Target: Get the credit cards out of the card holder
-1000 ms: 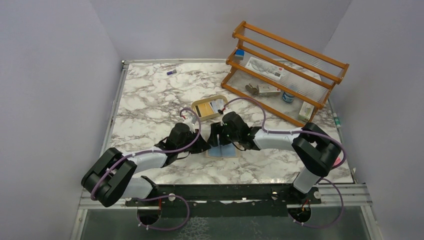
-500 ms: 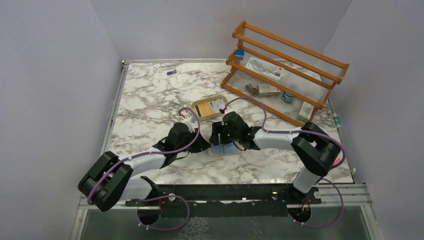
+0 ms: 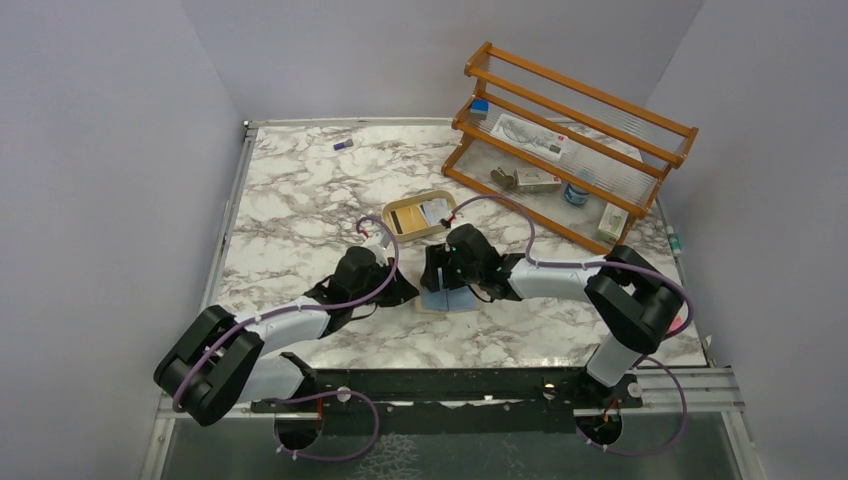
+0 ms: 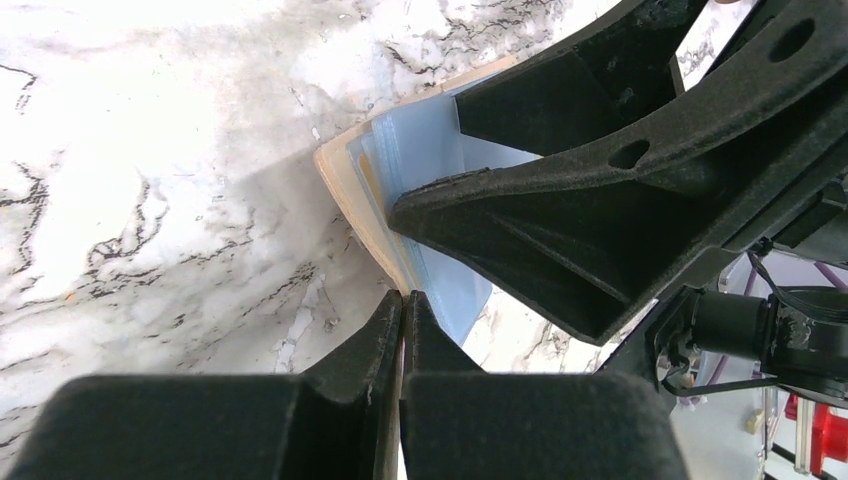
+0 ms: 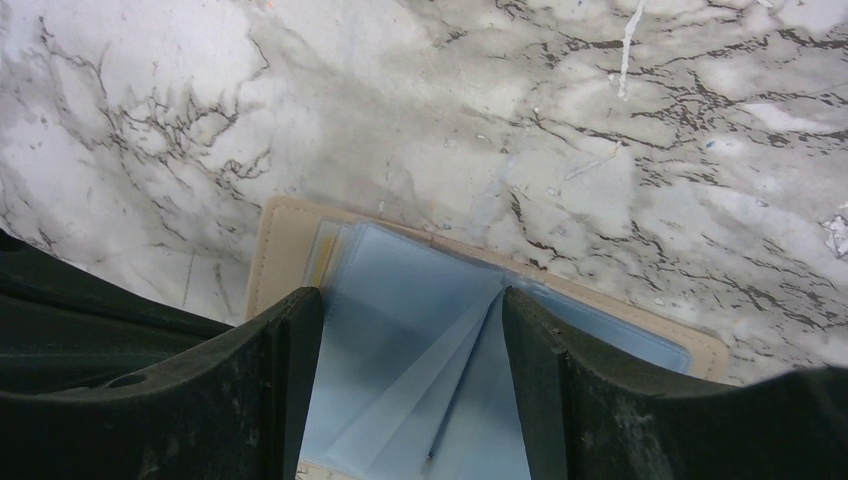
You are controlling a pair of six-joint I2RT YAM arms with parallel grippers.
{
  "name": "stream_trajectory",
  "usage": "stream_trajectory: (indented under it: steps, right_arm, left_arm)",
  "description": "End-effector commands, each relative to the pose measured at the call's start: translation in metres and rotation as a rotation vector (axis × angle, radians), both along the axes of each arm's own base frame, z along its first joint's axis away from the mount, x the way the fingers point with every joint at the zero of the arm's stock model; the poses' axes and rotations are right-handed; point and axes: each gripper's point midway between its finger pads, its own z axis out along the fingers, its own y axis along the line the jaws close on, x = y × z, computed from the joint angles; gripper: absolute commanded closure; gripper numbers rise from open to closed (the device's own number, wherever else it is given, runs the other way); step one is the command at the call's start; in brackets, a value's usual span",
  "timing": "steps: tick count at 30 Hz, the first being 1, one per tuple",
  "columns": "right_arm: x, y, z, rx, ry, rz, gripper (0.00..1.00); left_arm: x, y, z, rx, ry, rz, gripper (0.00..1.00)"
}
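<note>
The beige card holder lies open on the marble between my grippers. Pale blue leaves fan up from inside it; I cannot tell cards from pockets among them. My left gripper is shut, its tips pinching the holder's beige edge at its left side. My right gripper is open, with its fingers straddling the blue leaves just above the holder. Its black fingers fill the left wrist view. A whitish sheet shows behind the blue.
A rounded rectangular tan tray with papers in it sits just behind the grippers. A wooden rack with small items stands at the back right. A small purple thing lies far back left.
My right gripper has edged slightly right and further over the holder, covering more of the blue. The left arm has barely shifted and still pinches the holder's edge.
</note>
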Motion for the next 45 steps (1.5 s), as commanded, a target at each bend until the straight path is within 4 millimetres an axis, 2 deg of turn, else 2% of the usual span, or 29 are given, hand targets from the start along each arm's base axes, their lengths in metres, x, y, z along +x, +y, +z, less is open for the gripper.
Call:
stream_trajectory:
  steps: [1,7,11,15,23,28,30,33,37,40,45]
  right_arm:
    - [-0.005,-0.027,-0.013,-0.115,0.004,-0.024,0.28]
    - [0.002,-0.046,-0.011,-0.191,-0.034,-0.044,0.26]
    - [0.001,-0.064,-0.013,-0.274,-0.041,-0.066,0.26]
    - [0.003,-0.086,-0.006,-0.350,-0.071,-0.108,0.25]
    - [0.010,-0.125,0.044,-0.384,-0.138,-0.231,0.22]
    - [0.012,-0.134,0.076,-0.368,-0.178,-0.264,0.19]
    - [0.009,-0.124,0.086,-0.318,-0.181,-0.224,0.19]
    - [0.003,-0.088,0.091,-0.185,-0.164,-0.099,0.19]
    - [0.002,-0.053,0.077,-0.149,-0.119,-0.050,0.19]
    - [0.000,-0.019,0.078,-0.069,-0.107,0.006,0.19]
    - [0.001,0.010,0.063,-0.032,-0.068,0.041,0.20]
  left_arm:
    - [0.003,0.001,0.012,-0.022,-0.054,0.014,1.00]
    - [0.002,0.004,0.012,-0.008,-0.056,0.023,1.00]
    - [0.003,0.005,0.011,0.004,-0.055,0.028,1.00]
    - [0.004,0.008,0.007,0.023,-0.050,0.033,1.00]
    - [0.004,0.012,-0.007,0.061,-0.034,0.042,1.00]
    - [0.006,0.014,-0.005,0.077,-0.048,0.049,1.00]
    - [0.007,0.015,-0.005,0.085,-0.049,0.052,1.00]
    - [0.007,0.016,-0.006,0.089,-0.049,0.054,1.00]
    - [0.008,0.016,-0.009,0.094,-0.045,0.057,1.00]
    - [0.007,0.017,-0.010,0.097,-0.041,0.056,1.00]
    - [0.006,0.017,-0.014,0.100,-0.033,0.057,1.00]
